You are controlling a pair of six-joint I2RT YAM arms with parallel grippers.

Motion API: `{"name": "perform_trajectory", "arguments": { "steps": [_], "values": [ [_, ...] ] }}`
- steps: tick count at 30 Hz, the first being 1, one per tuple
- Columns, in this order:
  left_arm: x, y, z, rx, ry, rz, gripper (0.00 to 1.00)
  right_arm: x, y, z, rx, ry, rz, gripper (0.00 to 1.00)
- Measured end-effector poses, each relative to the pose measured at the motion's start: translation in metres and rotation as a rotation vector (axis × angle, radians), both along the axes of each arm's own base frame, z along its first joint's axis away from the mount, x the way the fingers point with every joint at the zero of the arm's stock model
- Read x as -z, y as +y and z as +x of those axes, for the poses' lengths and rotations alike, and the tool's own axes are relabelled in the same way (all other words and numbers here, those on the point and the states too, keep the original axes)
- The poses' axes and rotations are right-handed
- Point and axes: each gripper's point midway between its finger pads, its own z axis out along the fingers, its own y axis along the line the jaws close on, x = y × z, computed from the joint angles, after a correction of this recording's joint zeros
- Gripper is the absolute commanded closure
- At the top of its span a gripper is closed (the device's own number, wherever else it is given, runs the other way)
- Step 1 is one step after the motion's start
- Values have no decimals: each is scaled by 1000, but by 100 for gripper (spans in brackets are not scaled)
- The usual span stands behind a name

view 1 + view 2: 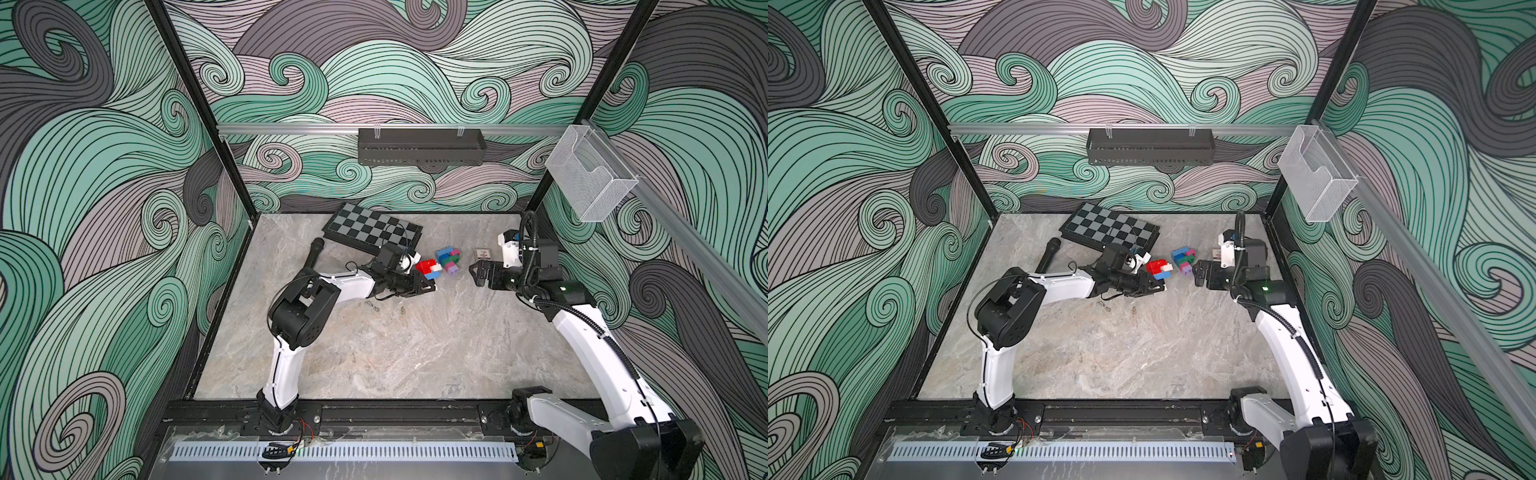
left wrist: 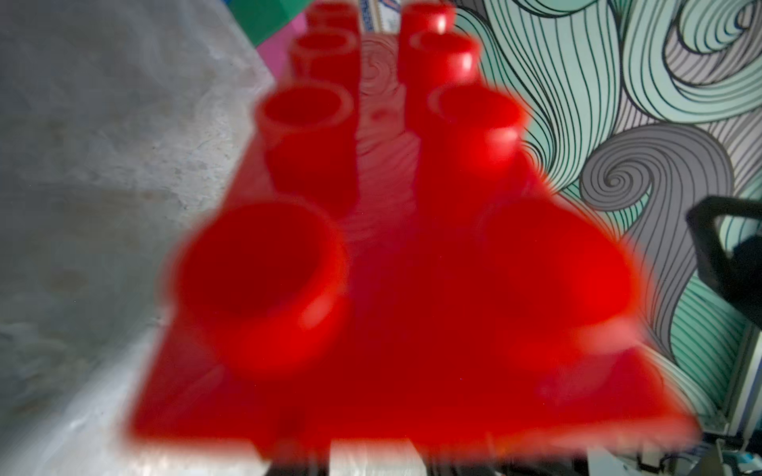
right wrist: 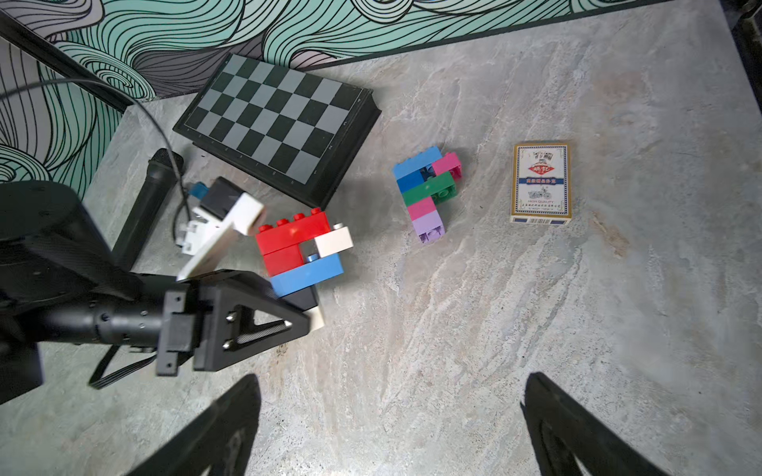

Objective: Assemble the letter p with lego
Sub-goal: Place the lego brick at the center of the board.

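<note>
Swirling green and grey waves cover the walls (image 1: 83, 166) around a marble-look table (image 1: 395, 353). From the left, a black cylinder (image 3: 144, 206) lies behind the wrist of the left pincer (image 1: 429, 286). A checkered board (image 3: 272, 123) sits beyond that pincer toward the back wall, clear of its tips. Between it and the right pincer (image 1: 474, 275), in the path from one to the other, a pink-and-green lego cluster (image 3: 426, 191) with blue and lilac bricks lies flat on the table. A pack of cards (image 3: 541, 183) rests just past the right pincer's tips, on the back-wall side.

We see the left arm (image 1: 286, 365) rise from the table's front edge, fold at the elbow and run its forearm low and nearly level toward the middle. Its pincer is closed to a narrow gap on the black and cream foot of the red-and-blue lego cluster (image 3: 295, 243), whose red studs fill the left wrist view. That cluster is clear of the table. The right arm (image 1: 590, 345) reaches long from the front edge, wrist turned inward, its jaws spread wide and holding nothing.

High behind both pincers a black tray (image 1: 419, 147) hangs against the back wall, and a clear mesh basket (image 1: 590, 178) hangs above the right pincer. What either holds we cannot tell.
</note>
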Motion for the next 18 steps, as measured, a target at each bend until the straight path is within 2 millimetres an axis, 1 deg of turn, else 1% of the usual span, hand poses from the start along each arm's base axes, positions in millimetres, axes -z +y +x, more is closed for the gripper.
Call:
{"name": "perform_trajectory", "arguments": {
  "steps": [2, 5, 8, 11, 14, 15, 18],
  "values": [
    [20, -4, 4, -22, 63, -10, 95, 5, 1, -1, -3, 16, 3, 1],
    [38, -8, 10, -48, 113, -20, 95, 11, 1, -1, -6, 36, 5, 1],
    [41, -10, 17, -70, 125, -36, 95, 12, 2, -1, -10, 41, 8, 1],
    [33, -11, 26, -93, 107, -63, 91, 14, 3, 0, -15, 48, 12, 1],
    [27, -11, 36, -115, 92, -89, 82, 16, 5, 0, -22, 54, 18, 1],
    [28, -12, 38, -120, 94, -92, 79, 16, 5, 0, -24, 56, 21, 1],
    [36, -11, 40, -135, 106, -87, 75, 17, 6, 1, -26, 58, 23, 1]
  ]
}}
